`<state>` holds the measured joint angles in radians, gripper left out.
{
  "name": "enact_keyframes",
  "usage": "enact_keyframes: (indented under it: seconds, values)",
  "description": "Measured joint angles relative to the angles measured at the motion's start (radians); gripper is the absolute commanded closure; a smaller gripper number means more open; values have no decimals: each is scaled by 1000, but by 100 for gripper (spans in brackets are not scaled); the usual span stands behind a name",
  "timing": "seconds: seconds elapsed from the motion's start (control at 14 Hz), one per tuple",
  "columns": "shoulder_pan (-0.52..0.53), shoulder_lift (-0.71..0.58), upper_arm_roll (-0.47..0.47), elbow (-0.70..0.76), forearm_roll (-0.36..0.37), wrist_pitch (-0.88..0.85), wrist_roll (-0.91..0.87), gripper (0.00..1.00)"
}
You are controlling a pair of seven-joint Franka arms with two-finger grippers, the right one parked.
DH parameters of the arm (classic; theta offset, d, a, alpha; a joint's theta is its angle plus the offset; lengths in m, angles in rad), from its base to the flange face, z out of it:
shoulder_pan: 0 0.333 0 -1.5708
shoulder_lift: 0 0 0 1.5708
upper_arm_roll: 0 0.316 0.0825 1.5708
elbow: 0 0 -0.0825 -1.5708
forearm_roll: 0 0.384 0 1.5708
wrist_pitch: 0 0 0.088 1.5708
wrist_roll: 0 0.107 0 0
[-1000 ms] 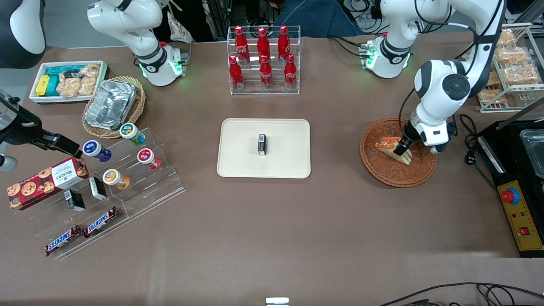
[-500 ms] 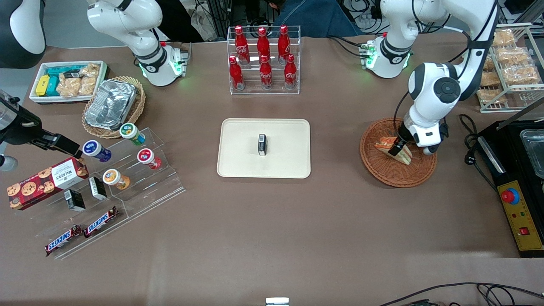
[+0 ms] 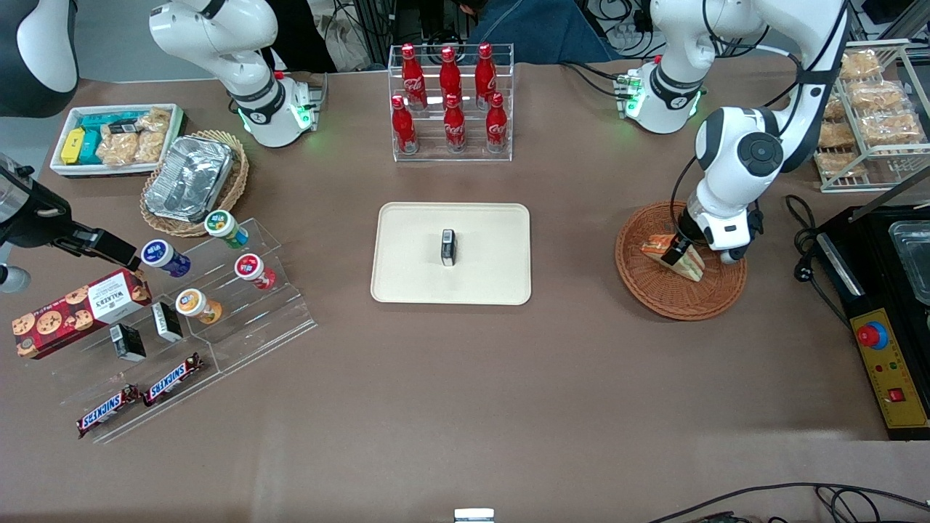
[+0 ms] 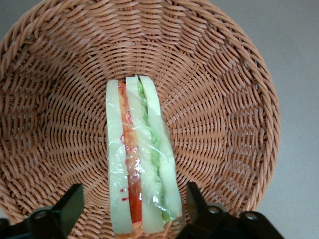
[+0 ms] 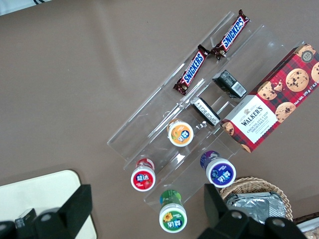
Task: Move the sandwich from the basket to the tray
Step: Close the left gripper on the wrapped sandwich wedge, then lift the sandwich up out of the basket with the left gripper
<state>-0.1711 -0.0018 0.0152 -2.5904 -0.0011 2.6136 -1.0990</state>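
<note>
Cling-wrapped triangular white-bread sandwich (image 4: 141, 159) in reddish-brown wicker basket (image 4: 60, 89) — soft, slippery; gripper (image 4: 132, 211) jaws apart, straddling bread faces — squeeze lightly.

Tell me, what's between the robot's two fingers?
The sandwich, lying in the basket. The wrist view shows the open gripper straddling it, fingers not touching.

The three-cornered white-bread sandwich (image 4: 142, 164) lies in the round brown wicker basket (image 3: 654, 290), at three o'clock from the flat cream plastic tray (image 3: 407, 240). The left gripper (image 3: 681, 254) straddles the sandwich, one finger on each side.

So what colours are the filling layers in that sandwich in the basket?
Red-orange and green between white bread on the sandwich, clearest in the left wrist view, the gripper open around it.
</note>
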Motion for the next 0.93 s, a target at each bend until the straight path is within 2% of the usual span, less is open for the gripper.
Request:
enact_keyframes:
  seconds: [0.07, 0.14, 0.29, 0.5, 0.64, 0.93]
  values:
    - [0, 0, 0, 0, 0, 1, 0, 29]
    - [0, 0, 1, 0, 0, 3, -1, 43]
    - [0, 0, 1, 0, 0, 8, -21, 62]
    - [0, -6, 1, 4, 1, 13, -68, 69]
    - [0, -31, 1, 17, 2, -29, -75, 70]
    - [0, -122, 2, 155, 42, -353, -77, 70]
